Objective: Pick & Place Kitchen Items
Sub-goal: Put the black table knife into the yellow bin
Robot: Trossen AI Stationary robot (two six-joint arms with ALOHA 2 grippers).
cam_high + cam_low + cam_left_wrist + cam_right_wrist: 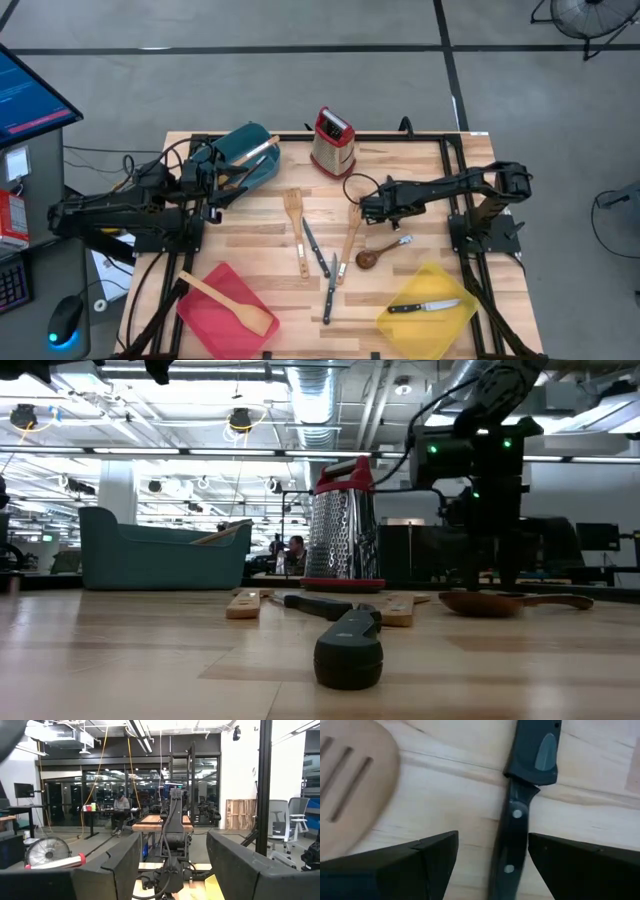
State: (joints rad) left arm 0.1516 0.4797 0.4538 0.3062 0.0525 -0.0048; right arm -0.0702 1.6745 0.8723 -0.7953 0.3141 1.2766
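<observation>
Wooden slats run under everything on this table (420, 170), so let me sweep left to right. Over at the left edge my left gripper (222, 183) hovers by the teal bin (250, 150), which has a wooden utensil in it; its fingers (115, 870) stand apart around nothing, just waiting. Below it the red bin (225, 310) holds a wooden spatula (225, 297). Moving to the middle, a slotted spatula (296, 215), knives and a dark wooden spoon (380, 250) lie loose on the boards, with the box grater (332, 142) standing behind them. Now my right gripper (368, 208) hangs over that cluster, fingers spread wide and holding nothing, and the black-handled knife (512, 835) lies straight between them, handle running lengthwise, the spatula's slotted blade just beside. I'd call this the approach for a pick: next I need to drop down, close across the slim handle, and lift. Far right, the yellow bin (395, 322) already has one knife.
</observation>
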